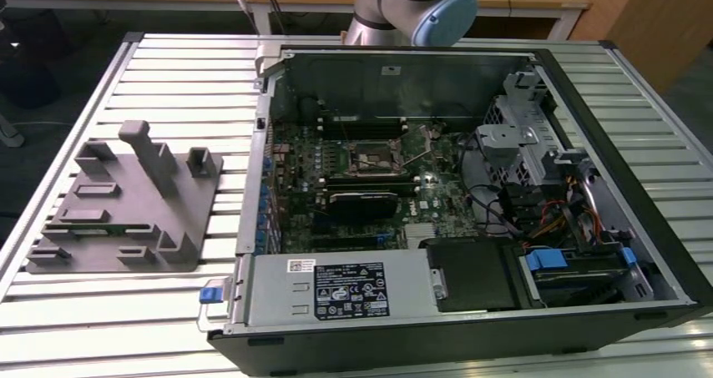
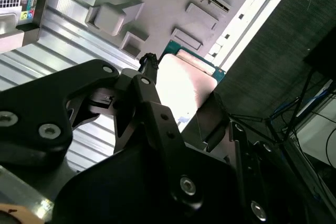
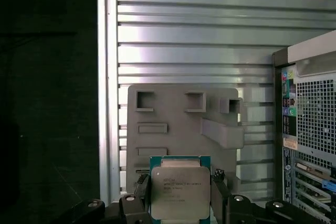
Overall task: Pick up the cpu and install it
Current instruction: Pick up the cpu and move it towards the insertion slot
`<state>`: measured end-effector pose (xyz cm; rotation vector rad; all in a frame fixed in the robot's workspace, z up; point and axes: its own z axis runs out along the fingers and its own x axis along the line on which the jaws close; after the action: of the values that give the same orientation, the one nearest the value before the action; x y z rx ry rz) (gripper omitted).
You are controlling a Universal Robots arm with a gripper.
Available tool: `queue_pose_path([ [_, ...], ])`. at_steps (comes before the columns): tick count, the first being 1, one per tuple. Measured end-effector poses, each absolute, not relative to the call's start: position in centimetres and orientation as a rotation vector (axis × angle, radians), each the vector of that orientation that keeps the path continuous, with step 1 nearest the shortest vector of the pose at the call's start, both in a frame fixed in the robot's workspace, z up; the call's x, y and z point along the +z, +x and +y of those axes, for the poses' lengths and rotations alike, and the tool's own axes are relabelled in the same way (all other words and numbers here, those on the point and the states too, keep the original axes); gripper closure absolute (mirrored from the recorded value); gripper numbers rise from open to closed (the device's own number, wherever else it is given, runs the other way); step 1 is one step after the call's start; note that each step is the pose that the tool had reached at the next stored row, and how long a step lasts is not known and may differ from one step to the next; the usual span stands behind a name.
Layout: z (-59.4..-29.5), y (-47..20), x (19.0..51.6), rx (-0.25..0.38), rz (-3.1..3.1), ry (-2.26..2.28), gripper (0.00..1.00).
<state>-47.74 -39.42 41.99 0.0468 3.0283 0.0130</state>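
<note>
Currently gripped: the cpu (image 3: 180, 195) is being held by the gripper (image 3: 179, 180), with its silver metal top facing the camera in the first wrist view and a green rim showing around it.
Jaws: they are pinching the cpu, with one black finger (image 3: 140, 184) pressing on each of two opposite edges.
Second wrist view: the cpu (image 2: 184, 87) is showing as a pale, bright plate with a green edge, sitting between the dark fingers.
Cpu location: it is hanging in the grip over the grey fixture tray (image 3: 178, 124), outside the computer case (image 1: 446, 82); its height above the tray cannot be told.
Fixture tray: it is lying flat on the slatted metal surface (image 1: 167, 78), towards the exterior view's left of the case and apart from it.
Computer case: it is lying on its side with the side panel off, and the motherboard (image 1: 446, 199) is facing up.
Socket frame (image 1: 368, 157): it is sitting near the middle of the motherboard.
Arm (image 1: 407, 2): its lower part is rising behind the far wall of the case in the exterior view.
</note>
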Motion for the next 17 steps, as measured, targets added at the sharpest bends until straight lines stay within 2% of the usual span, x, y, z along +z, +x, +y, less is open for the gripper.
queue_pose_path([
  [17, -39.35, -47.3, 42.94, 0.0, 3.024, 0.047, 0.45],
])
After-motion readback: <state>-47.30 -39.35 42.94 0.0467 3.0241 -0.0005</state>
